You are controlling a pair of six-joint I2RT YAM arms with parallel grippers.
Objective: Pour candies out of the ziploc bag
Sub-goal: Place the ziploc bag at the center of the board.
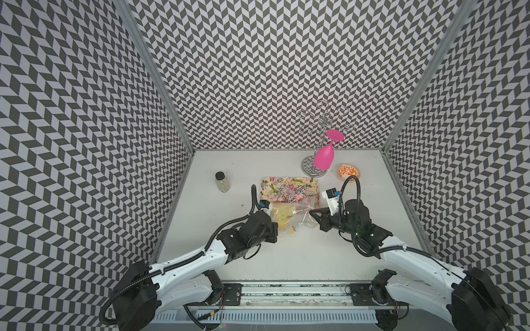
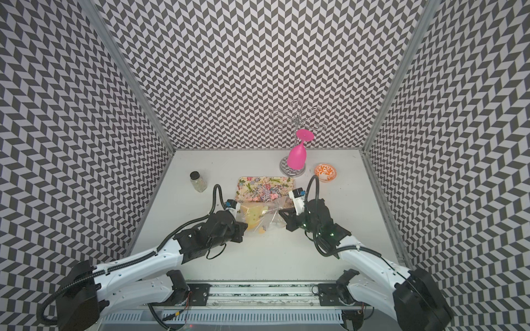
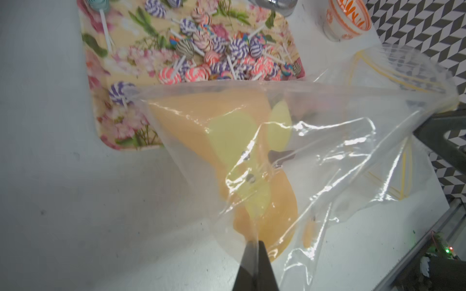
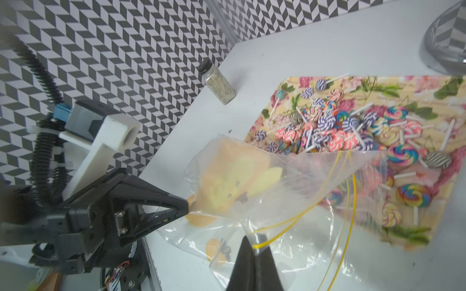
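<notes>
The ziploc bag [image 1: 292, 217] [image 2: 262, 217] hangs stretched between both grippers just in front of the floral tray [image 1: 268, 183]. It is clear and crinkly, printed with yellow and orange shapes [image 3: 227, 131]. My left gripper [image 3: 254, 243] [image 1: 276, 227] is shut on one corner of the film. My right gripper [image 4: 254, 238] [image 1: 311, 212] is shut on the opposite edge, where thin yellow lines [image 4: 297, 216] start. The candies [image 3: 227, 55] [image 4: 340, 131], swirl lollipops on white sticks, lie heaped on the tray. Some show through the bag's film.
A black-capped glass jar [image 1: 222, 182] stands left of the tray. Behind the tray, a pink glass [image 1: 324, 156] hangs upside down on a metal rack [image 1: 308, 169], with an orange-patterned bowl [image 1: 349, 172] to its right. Patterned walls close in three sides.
</notes>
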